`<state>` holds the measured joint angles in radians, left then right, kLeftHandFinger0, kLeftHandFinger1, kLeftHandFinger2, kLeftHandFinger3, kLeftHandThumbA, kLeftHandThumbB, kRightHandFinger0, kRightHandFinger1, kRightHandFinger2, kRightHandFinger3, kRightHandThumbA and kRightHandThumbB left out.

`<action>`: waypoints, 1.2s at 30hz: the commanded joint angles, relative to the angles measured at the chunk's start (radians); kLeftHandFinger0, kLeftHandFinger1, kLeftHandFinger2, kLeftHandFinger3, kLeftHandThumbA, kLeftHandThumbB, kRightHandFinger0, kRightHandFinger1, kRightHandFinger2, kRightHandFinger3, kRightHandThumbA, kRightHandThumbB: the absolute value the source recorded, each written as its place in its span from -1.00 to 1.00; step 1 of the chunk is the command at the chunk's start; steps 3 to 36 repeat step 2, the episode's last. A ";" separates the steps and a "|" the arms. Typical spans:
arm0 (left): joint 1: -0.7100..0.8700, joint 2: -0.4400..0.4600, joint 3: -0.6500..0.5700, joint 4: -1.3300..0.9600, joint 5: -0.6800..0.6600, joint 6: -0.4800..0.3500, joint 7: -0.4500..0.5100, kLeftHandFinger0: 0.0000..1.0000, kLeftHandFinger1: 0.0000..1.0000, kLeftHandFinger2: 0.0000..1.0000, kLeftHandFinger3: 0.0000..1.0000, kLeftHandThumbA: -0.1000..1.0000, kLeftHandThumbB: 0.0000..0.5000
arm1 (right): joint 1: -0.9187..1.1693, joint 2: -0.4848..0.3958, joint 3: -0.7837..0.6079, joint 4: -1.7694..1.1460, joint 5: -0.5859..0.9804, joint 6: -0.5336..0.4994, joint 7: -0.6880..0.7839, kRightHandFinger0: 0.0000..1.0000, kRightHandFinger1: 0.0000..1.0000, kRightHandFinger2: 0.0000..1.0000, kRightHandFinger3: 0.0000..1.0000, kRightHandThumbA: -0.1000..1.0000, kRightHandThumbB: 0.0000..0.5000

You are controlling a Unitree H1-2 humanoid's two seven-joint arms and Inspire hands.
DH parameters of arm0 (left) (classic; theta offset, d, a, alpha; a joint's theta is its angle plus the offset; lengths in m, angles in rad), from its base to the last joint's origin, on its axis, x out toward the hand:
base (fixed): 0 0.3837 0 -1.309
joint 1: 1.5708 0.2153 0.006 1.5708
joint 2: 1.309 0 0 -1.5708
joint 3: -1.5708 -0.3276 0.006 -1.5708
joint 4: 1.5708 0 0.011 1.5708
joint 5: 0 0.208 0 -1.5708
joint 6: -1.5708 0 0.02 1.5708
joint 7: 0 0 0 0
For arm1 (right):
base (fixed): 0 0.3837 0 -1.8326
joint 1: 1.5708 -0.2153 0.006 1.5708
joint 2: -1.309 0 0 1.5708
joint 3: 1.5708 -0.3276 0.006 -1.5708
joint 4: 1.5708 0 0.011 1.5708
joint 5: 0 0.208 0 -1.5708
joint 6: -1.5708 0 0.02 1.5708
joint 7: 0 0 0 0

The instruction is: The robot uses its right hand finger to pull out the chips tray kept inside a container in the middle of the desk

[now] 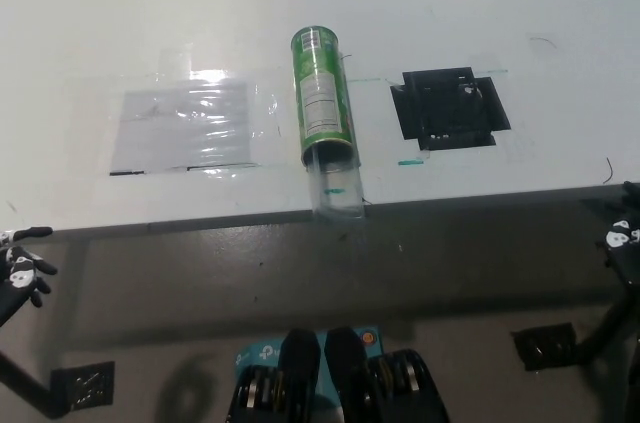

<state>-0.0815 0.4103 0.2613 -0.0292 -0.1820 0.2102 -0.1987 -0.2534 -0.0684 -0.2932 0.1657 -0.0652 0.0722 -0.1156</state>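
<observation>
Tray part-way out of the can at the bench edge

I see clear tray (335, 188) protruding from green container (322, 93); both robot hands low, their grip unreadable. I'd hook the right robot hand (622, 235) straight along the can's axis.

The white counter (480, 3) carried a green chips container (322, 93) lying on its side near the middle, its open mouth toward the front edge. From that mouth a clear tray (336, 188) stuck out, reaching the counter's edge. Left of the container lay a shiny clear plastic sheet (185, 123) (taped flat, it seemed). Right of the container sat a black square patch (450, 108), and a small green mark (409, 162) lay between them, nearer the patch.
</observation>
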 commanded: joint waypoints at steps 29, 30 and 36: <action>-0.022 0.022 0.007 -0.013 0.000 -0.033 0.003 -0.43 -0.38 -0.24 0.22 -1.00 -0.62 | -0.040 -0.012 0.009 -0.016 0.010 -0.030 -0.028 -0.67 -0.40 0.22 0.57 -1.00 -0.24; -0.022 0.022 0.007 -0.013 0.000 -0.033 0.003 -0.43 -0.38 -0.24 0.22 -1.00 -0.62 | -0.040 -0.012 0.009 -0.016 0.010 -0.030 -0.028 -0.67 -0.40 0.22 0.57 -1.00 -0.24; -0.022 0.022 0.007 -0.013 0.000 -0.033 0.003 -0.43 -0.38 -0.24 0.22 -1.00 -0.62 | -0.040 -0.012 0.009 -0.016 0.010 -0.030 -0.028 -0.67 -0.40 0.22 0.57 -1.00 -0.24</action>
